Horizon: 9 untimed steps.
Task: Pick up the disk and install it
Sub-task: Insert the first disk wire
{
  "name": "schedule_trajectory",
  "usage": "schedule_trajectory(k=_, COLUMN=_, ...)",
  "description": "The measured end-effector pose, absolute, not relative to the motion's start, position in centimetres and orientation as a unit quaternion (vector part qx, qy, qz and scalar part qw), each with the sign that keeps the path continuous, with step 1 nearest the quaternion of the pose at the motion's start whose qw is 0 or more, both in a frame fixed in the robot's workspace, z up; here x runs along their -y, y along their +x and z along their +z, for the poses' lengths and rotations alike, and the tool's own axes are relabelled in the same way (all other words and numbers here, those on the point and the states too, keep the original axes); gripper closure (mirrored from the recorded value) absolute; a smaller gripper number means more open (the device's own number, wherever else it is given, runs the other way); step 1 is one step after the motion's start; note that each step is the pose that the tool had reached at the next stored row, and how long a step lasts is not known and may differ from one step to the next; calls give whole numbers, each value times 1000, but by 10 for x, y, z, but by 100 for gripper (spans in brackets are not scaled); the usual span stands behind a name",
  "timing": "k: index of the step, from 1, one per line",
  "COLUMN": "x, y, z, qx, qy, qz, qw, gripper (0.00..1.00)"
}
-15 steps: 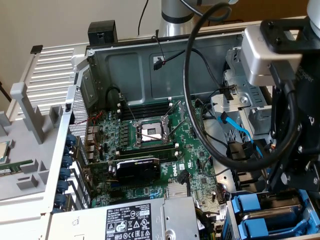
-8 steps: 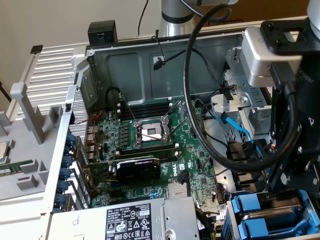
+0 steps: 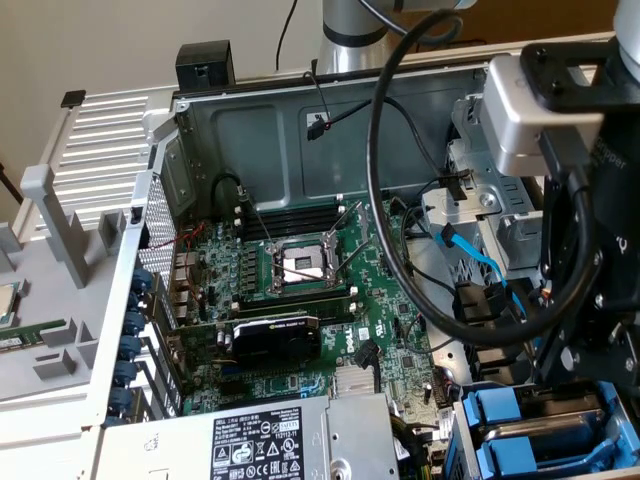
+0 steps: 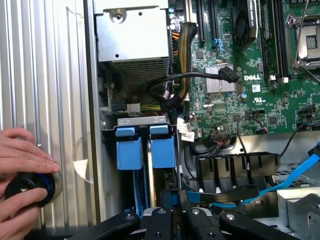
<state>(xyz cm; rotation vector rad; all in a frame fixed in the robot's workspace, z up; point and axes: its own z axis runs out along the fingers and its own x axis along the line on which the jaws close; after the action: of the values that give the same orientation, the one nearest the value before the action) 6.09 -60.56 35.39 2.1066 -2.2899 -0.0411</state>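
The hand (image 4: 172, 212) hangs over the drive bay at the case's corner, its fingers (image 4: 181, 200) nearly pressed together, holding nothing, beside the disk (image 4: 162, 172), which stands upright in the bay beside another blue-railed slot (image 4: 129, 147), below the power supply (image 4: 132, 40).

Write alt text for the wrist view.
The gripper is nearly shut and empty, next to the disk, which stands on edge in a drive bay with blue plastic rails, beside a green Dell motherboard. A person's hand holds a black knob outside the case.
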Motion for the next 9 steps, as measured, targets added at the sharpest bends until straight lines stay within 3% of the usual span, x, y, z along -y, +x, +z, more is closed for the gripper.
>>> schedule_trajectory(k=9, x=605, y=61, z=353, qx=735, qy=677, qz=-13, qw=15, gripper=84)
